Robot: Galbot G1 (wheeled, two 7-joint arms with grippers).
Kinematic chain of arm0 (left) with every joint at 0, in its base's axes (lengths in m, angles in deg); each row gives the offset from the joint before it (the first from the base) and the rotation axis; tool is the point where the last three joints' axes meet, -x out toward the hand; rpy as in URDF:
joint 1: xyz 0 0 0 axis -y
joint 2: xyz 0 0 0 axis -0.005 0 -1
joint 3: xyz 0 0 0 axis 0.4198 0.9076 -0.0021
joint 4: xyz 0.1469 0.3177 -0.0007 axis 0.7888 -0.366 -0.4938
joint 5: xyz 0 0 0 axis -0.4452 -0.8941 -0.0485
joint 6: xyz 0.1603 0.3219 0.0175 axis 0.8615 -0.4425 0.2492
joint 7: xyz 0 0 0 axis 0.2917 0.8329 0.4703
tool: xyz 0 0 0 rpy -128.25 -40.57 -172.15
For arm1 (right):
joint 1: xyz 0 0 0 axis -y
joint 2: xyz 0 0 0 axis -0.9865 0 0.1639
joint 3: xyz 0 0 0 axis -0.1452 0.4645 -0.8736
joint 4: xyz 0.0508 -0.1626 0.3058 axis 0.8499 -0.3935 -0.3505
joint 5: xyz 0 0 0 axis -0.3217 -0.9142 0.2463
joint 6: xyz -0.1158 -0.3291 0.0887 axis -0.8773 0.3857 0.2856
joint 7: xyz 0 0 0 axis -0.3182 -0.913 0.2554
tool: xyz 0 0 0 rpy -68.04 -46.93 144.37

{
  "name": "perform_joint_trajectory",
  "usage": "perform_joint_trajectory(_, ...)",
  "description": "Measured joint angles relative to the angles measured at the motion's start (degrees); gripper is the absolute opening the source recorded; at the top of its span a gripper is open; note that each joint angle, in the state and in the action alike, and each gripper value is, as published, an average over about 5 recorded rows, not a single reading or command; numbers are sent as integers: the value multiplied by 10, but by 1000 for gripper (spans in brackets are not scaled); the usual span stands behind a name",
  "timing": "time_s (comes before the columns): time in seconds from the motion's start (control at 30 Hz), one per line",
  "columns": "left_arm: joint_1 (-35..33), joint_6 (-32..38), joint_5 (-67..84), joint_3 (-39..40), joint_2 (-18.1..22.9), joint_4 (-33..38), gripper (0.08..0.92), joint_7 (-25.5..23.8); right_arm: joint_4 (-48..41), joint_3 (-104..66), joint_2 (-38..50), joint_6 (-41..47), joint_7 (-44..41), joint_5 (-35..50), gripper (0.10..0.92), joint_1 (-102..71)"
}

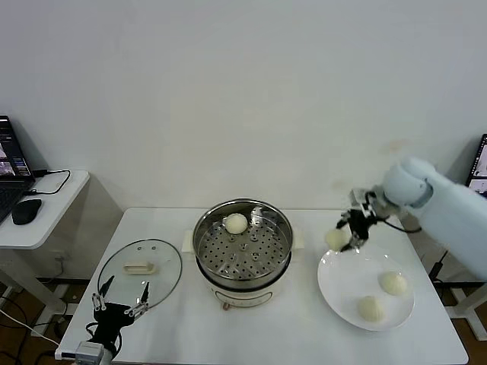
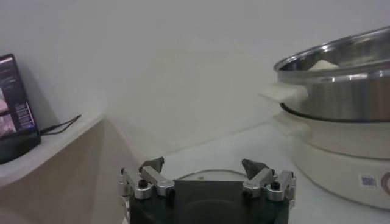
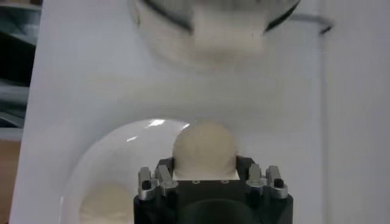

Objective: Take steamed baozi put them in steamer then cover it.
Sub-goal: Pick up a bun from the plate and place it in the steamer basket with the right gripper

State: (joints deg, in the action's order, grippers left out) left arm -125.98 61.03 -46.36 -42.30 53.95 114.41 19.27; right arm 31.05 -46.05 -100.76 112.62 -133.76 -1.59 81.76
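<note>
Baozi sit in three places. At far left my left gripper (image 1: 120, 298) hangs spread wide by the cover (image 1: 141, 271) lying on the table (image 1: 289, 334). One baozi (image 1: 237, 223) rests in the steamer (image 1: 243, 247). My right gripper (image 1: 346, 235) clasps another baozi (image 1: 335, 239) above the plate (image 1: 342, 285), where two more (image 1: 393, 283) remain.

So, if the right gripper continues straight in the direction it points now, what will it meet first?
I can't tell. The right gripper is shut on a baozi, but its height and exact slant are unclear, so what it would meet first stays open.
</note>
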Motion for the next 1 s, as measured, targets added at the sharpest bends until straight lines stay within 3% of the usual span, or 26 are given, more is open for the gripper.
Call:
perform_joint_trajectory(0.5,4,-4,3,-10,4,17,823,4,-59,122,-162,55,2,105,619,143)
perform_joint_trajectory(1.0,11,-4,12,-14,0,8,823,7,-175,184,-336,78,12,107,619,155)
